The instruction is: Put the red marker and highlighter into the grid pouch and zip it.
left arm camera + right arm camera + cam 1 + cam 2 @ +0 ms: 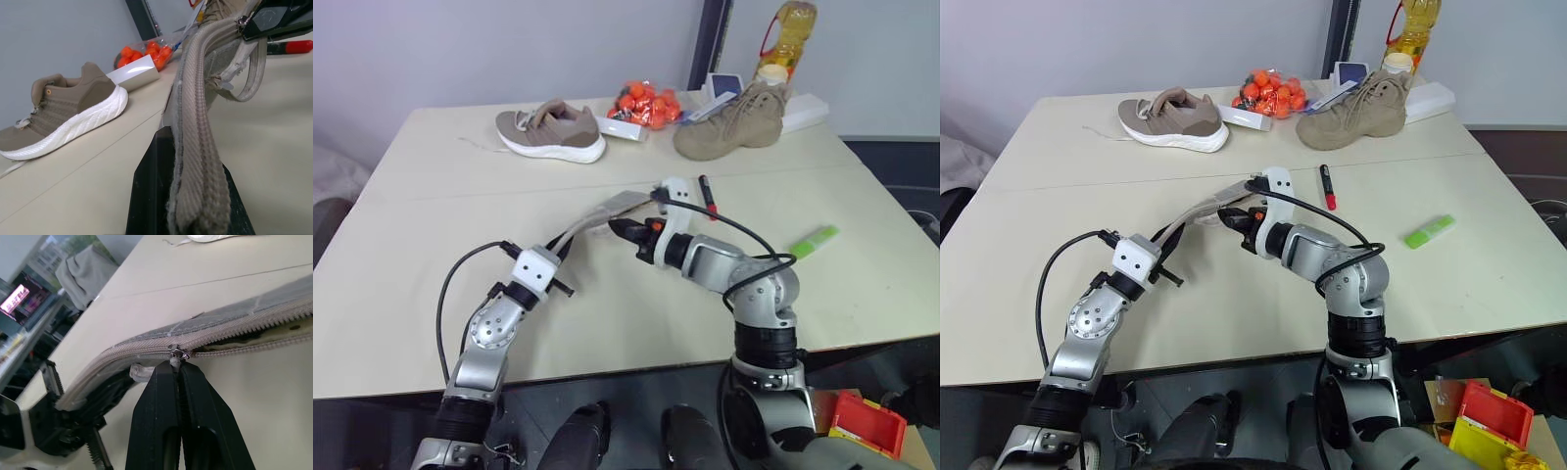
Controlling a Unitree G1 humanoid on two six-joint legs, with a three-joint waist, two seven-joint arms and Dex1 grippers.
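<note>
The counter (431, 294) spreads cream-coloured across the whole frame, with two tan shoes and a bag of orange balls along its upper edge. Over its middle I hold the grid pouch (1197, 210) lifted between my two arms, sagging from centre toward lower left. It is soft fabric, light and floppy, so I judge it needs tension from both ends or the zipper track will buckle. My left gripper (564, 253), at lower left of centre, has its jaws pressed tight on the pouch's webbed end; the left wrist view shows the thick seam pinched between the black fingers (151, 196). My right gripper (1232, 219), at centre, has its jaws squeezed together on the small zipper pull (177, 354), the best place to hold for sliding, though it is tiny and could slip. The zipper stands partly open beyond the pull. The highlighter (814, 240) lies on the counter at right of centre, well apart from the pouch, chunky and rigid, easy to pinch across its flat sides. The red marker (1326, 186) lies just above the right gripper, slim and apt to roll.
</note>
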